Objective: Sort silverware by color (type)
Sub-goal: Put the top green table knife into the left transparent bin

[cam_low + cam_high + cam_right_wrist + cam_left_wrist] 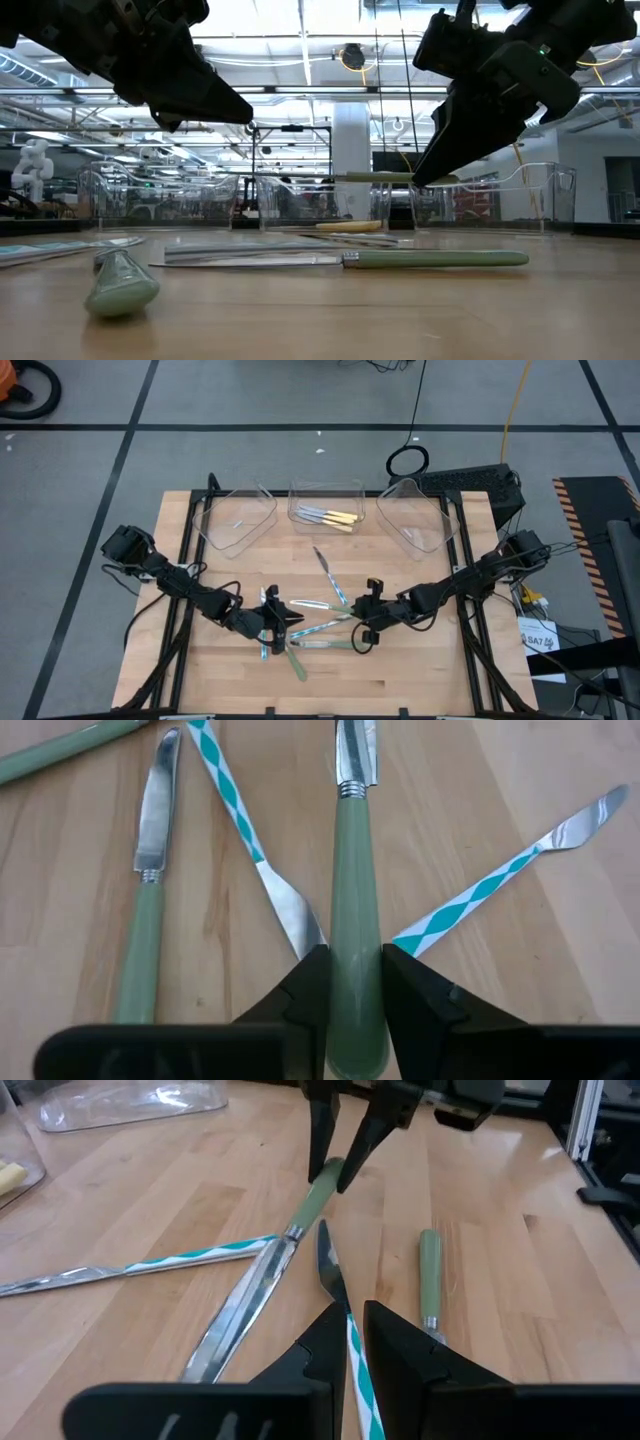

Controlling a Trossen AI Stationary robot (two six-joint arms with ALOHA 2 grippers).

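Several slim utensils lie flat mid-table: blue-striped ones (310, 604) and green-handled ones (430, 259). Yellow-handled ones (335, 518) lie in the middle clear tray (325, 488). My right gripper (356, 982) is shut on a green-handled knife (375, 177), raised over the pile. My left gripper (350, 1330) hovers over the left end of the pile, above the table, shut to a narrow slit and touching nothing. A blue-striped knife (352, 1350) on the table shows through that slit. My right gripper pinches the green knife by its handle near the free end (356, 955), one finger on each side. The fingers lie along the knife, which points straight out ahead of them. It is lifted clear and about level, its blade (240, 1305) toward my left gripper.
Three clear trays stand along the far edge: left (235, 520), middle, and right (415, 520). One blue-handled utensil (330, 575) lies alone between the trays and the pile. A green handle (120, 285) lies nearest the near edge. The two grippers are close together.
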